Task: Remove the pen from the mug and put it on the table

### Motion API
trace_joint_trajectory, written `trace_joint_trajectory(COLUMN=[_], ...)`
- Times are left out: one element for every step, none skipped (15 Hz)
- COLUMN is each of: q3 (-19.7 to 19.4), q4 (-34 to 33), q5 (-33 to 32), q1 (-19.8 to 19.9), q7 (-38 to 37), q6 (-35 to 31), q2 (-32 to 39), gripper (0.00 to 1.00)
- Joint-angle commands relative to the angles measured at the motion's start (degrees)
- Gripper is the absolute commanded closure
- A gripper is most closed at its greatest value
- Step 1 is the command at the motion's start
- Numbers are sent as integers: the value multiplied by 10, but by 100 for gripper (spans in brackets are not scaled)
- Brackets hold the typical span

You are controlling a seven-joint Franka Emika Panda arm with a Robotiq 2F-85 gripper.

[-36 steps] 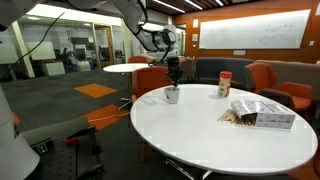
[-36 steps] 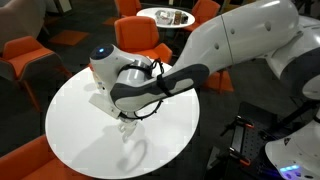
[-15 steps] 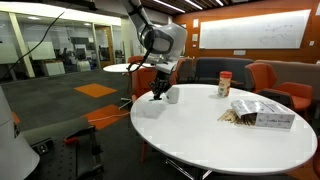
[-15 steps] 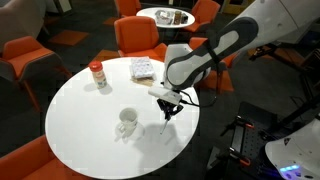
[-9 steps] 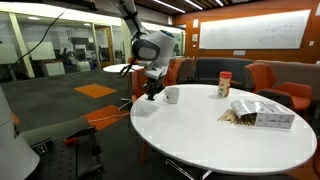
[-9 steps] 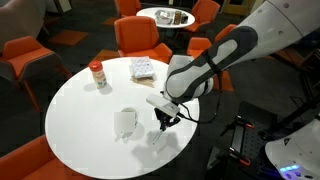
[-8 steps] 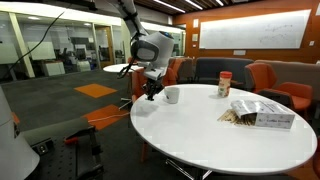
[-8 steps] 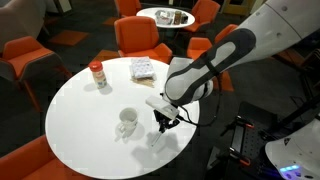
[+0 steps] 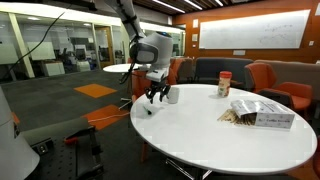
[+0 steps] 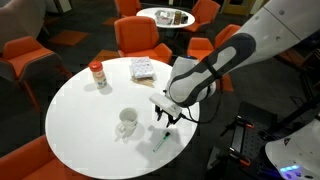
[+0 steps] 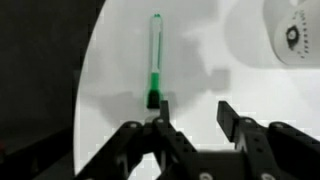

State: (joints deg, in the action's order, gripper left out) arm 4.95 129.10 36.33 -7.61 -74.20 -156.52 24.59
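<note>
We saw the claw point(image 11: 192, 108) spread wide with nothing in it, low over the table point(image 10: 85, 135). The pen point(image 11: 155, 60) lay flat on the white top near the edge, one end just beside a fingertip. The mug point(image 10: 126, 121) stood upright nearby, apart from the pen.

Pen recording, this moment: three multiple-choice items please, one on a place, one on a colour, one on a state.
1. The pen lies: A on the floor; B on the table; C on a chair.
2. The pen is mostly: A red; B green; C blue.
3. The claw is: A open; B shut on the pen; C shut, empty.
Answers: 1 B, it lies flat on the white top in the wrist view; 2 B, its barrel shows green there; 3 A, the claw stands spread with nothing in it.
</note>
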Motion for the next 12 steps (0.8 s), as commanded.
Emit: trace_joint_trajectory(q3=[-61,-75,-85,-91,-88,-80,-72,-63,-56,-50,-44,-39], q4=[45,54,60,65,68,68,67,65,64,60,58,56], q5=[-126,-174,-216,-256,-279,-294,-306,-305,-302,-300,-300,-303], q1=[-46,-54,-57,-59,-53,-42,-34,-25,-18,-13,-8,-2], q7=[-24,-30,-35,-48,-51,-47,-45,-29,-16,-7,-2,1], q6=[-2,11,29,45,63,87,107,127,142,162,181,200], q2=[-75,-101,-125,-149,-171,-193,-213,-232,-246,-259,-269,-276], gripper=[12,3,0,0,0,0,0,0,0,0,0,0])
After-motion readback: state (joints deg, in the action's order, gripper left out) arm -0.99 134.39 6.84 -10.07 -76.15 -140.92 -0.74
